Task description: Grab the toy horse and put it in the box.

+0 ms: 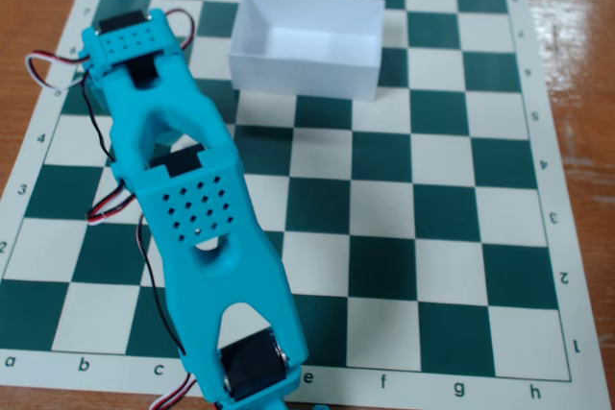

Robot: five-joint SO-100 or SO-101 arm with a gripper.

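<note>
The white open-topped box (307,69) stands on the far part of the chessboard, and its inside looks empty. My turquoise arm (197,208) stretches from the upper left down to the bottom edge of the fixed view. Its last visible part is a black servo (252,369) at the bottom edge. The gripper's fingers lie under the arm and do not show. The toy horse is not visible anywhere; it is either hidden under the arm or out of view.
A green-and-white chessboard mat (413,237) lies on a brown wooden table (577,93). Red, white and black wires (106,208) loop along the arm's left side. The box is the only thing standing on the board.
</note>
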